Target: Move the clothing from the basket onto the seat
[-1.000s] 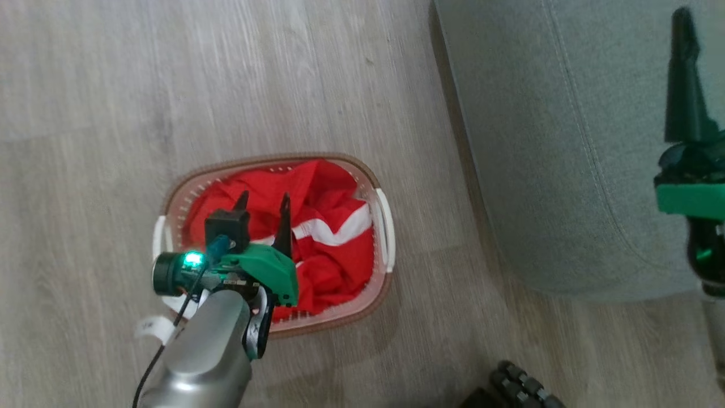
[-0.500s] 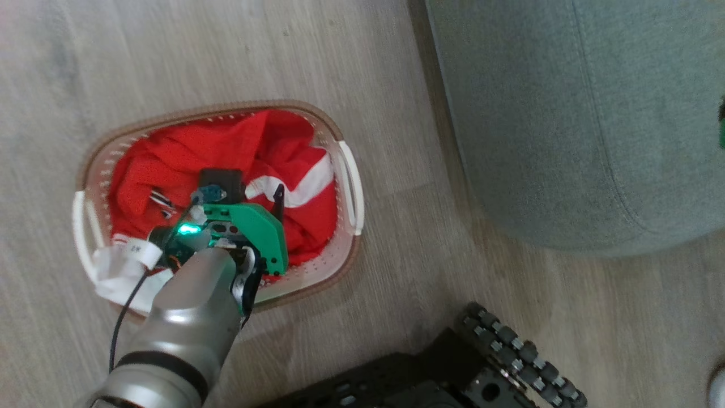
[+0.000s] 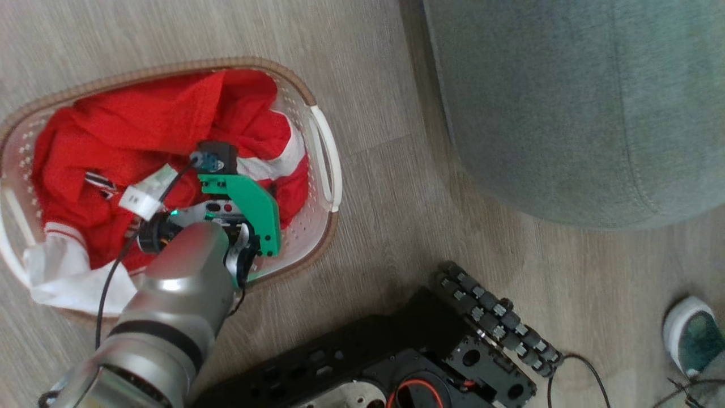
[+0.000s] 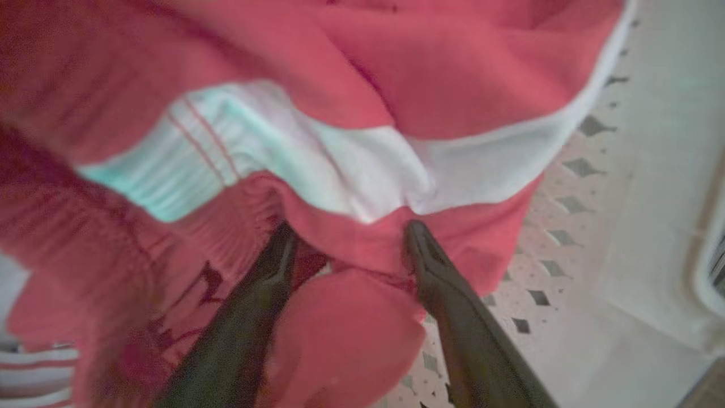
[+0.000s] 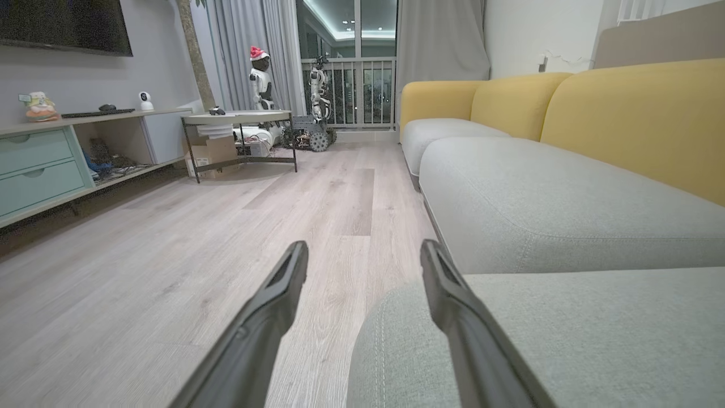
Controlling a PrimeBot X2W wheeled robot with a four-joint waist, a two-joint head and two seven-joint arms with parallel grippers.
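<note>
The basket [image 3: 327, 153], white with a brown rim, stands on the floor at the left of the head view. Crumpled red clothing [image 3: 141, 119] with white bands fills it. My left arm reaches down into it; its green wrist housing [image 3: 252, 204] hides the fingers there. In the left wrist view my left gripper [image 4: 349, 229] is open, both fingertips pushed into the red clothing [image 4: 453, 85], a fold bulging between them. The grey-green seat [image 3: 566, 102] lies to the right. My right gripper [image 5: 362, 249] is open and holds nothing, hovering by the seat's edge [image 5: 538, 328].
A white part of the clothing spills over the basket's near left rim. My black wheeled base [image 3: 408, 362] sits below the basket. A person's shoe [image 3: 692, 334] is at the lower right. The right wrist view shows yellow sofa backs [image 5: 634, 113] and a low table [image 5: 238, 122].
The head camera has tilted down and closer, so the basket looks larger and further left. My left gripper has sunk from above the clothing into it. The right gripper has left the head view.
</note>
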